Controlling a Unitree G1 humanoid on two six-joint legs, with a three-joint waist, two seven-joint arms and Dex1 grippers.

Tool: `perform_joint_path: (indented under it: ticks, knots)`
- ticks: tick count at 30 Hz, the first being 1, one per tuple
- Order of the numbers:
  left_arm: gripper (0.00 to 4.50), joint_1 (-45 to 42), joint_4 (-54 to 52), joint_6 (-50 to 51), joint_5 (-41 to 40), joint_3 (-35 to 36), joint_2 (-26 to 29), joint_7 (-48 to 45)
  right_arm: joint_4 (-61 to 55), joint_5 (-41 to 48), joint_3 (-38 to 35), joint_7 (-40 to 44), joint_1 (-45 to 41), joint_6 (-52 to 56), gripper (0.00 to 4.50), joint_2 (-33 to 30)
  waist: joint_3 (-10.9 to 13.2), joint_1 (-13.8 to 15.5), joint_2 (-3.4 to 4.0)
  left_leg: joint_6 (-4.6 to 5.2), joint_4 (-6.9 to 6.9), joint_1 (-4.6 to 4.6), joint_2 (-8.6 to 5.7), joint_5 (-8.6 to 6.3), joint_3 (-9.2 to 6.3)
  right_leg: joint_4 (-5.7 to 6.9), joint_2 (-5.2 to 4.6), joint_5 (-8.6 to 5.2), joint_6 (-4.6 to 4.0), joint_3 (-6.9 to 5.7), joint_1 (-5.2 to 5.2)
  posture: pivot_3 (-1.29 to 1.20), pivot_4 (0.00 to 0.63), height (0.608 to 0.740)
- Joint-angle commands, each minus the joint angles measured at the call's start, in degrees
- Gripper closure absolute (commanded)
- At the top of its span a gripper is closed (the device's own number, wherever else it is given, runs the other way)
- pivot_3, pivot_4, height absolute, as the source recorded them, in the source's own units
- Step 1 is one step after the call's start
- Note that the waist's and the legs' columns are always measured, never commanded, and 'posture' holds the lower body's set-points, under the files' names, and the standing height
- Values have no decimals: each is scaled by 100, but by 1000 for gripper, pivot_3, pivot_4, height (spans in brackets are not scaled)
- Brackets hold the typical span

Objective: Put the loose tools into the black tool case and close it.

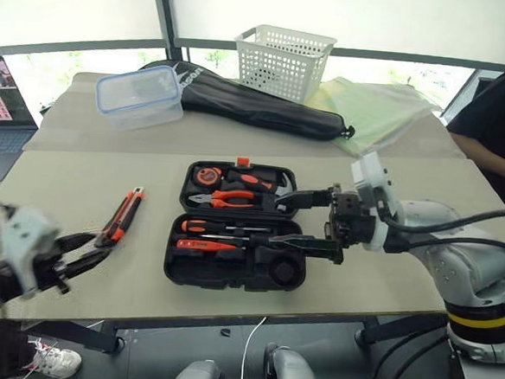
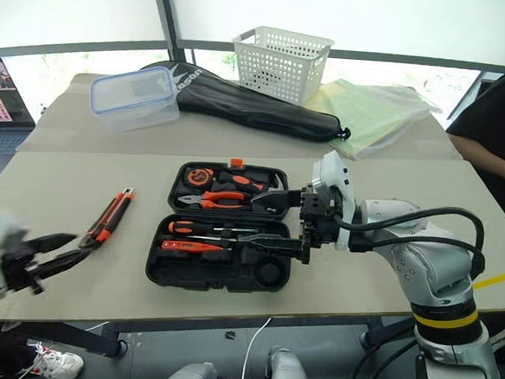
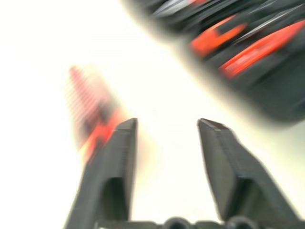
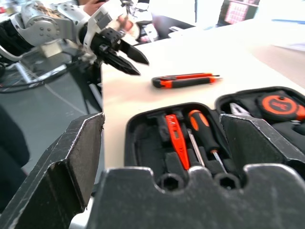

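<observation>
Case (image 1: 229,279) open on table (image 1: 79,186), two screwdrivers (image 1: 224,228) and one tester pen (image 1: 205,246) seated, one utility knife (image 1: 126,215) loose, left gripper (image 1: 88,252) and right gripper (image 1: 298,219) both parted, empty.

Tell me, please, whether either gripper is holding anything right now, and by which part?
Nothing is held. The left gripper is open near the utility knife, and the right gripper stands open over the black tool case.

White basket (image 1: 283,61), clear lidded box (image 1: 139,96), black bag (image 1: 258,105) behind.
</observation>
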Motion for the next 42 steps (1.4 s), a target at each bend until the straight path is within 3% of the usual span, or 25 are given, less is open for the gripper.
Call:
perform_joint_path:
  ticks: [1,3,8,13,20,24,27,33,38,42]
  knots:
    - [726,468,-203,186,-162,663,-156,154,17,-17,37,307,-245,-207,0,38,0,40,-1,0,0,0,-1,0,1,0,0,0,0,0,0,0,150,740]
    - [54,607,-250,230,-202,723,-157,180,65,-94,112,407,-308,-265,0,66,-1,100,-4,0,0,2,-2,-1,-2,0,-4,0,1,0,6,0,150,740]
    - [54,-125,-176,912,-22,-123,428,790,126,-259,200,367,-351,-389,0,203,-3,191,-6,-2,3,6,-4,0,-18,4,-5,-1,0,-7,26,0,150,740]
    - [54,-1635,394,1756,-18,-1428,1065,1147,-92,-389,214,278,-135,-489,0,243,-5,124,-9,-7,1,18,-6,1,-17,8,0,0,0,-5,26,0,150,740]
    - [54,-3303,1854,2139,382,-2965,1177,1403,-489,-353,98,-46,250,-384,0,256,-5,-36,-8,-14,-6,7,-11,4,-5,33,7,0,-1,-18,-6,0,150,740]
    - [54,-3684,2511,1774,644,-3460,1134,1334,-637,-339,45,-167,394,-359,0,204,-4,-45,-6,-20,-6,8,-12,5,-2,46,3,-3,-7,-21,-10,0,150,740]
    - [692,-3848,2806,1566,624,-3526,1002,1222,-699,-345,-21,-233,444,-356,0,149,-4,-19,-6,-30,-5,17,-14,10,1,41,-7,-5,-10,-10,-9,0,150,740]
    - [2716,-3824,2562,1402,382,-3320,840,1056,-843,-302,-125,-321,593,-344,0,24,-4,-2,-6,-32,-3,19,-12,12,-4,51,-11,-7,-12,5,-8,0,150,740]
    - [2715,-3763,1654,270,-297,-2735,921,-142,-978,-173,-225,-305,834,-177,0,-174,2,43,-19,-30,4,0,-11,12,-13,59,-12,-7,-12,1,-11,0,150,740]
    - [2715,-4008,1019,-333,-527,-3277,1683,-1771,-1051,-121,-394,-181,1140,-186,0,-479,4,45,-21,-30,7,-14,-10,12,-14,50,-12,-7,-13,-6,-19,0,150,740]
